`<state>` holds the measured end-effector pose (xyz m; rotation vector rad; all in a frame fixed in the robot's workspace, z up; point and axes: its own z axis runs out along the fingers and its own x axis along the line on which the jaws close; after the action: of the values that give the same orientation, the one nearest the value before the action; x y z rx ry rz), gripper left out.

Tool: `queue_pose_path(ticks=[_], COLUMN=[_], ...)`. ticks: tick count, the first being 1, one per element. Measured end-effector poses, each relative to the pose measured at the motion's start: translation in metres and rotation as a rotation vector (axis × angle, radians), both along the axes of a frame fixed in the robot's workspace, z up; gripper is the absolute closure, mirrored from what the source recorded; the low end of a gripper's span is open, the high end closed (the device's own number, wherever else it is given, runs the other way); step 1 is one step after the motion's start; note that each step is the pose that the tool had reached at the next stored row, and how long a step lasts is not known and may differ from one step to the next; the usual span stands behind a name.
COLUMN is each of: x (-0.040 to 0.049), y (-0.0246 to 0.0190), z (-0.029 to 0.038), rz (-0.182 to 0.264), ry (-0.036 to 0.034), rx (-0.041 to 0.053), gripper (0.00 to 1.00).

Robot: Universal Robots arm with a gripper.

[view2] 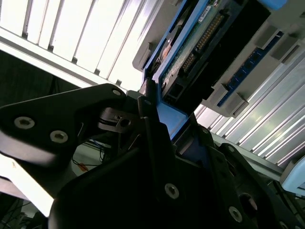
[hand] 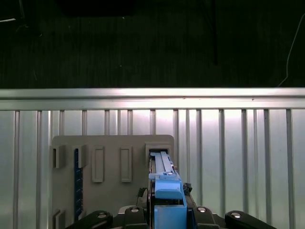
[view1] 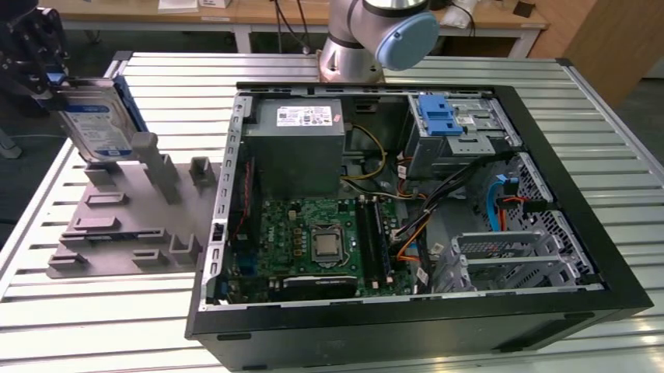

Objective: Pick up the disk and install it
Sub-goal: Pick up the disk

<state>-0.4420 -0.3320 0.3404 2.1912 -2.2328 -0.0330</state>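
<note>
Slatted metal table: we see the gripper clamped on the upright disk over a grey fixture, on the exterior view's left of the open computer case.

We see the black claw clamped on the top end of the disk, which stands upright with its lower edge at the posts of the grey holder on the slatted desk, just beside the open computer case on the exterior view's right
</note>
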Motion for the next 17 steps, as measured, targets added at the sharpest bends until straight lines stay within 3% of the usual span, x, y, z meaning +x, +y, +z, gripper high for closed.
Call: queue_pose_path(ticks=[11, 17], x=[0.0000, -0.0001], y=[0.0000, 0.0000], z=[0.0150, 0.0173], rz=[0.000, 0.008], ry=[0.0000, -0.0009], rx=[0.0000, 0.0010], gripper=[0.64, 0.64])
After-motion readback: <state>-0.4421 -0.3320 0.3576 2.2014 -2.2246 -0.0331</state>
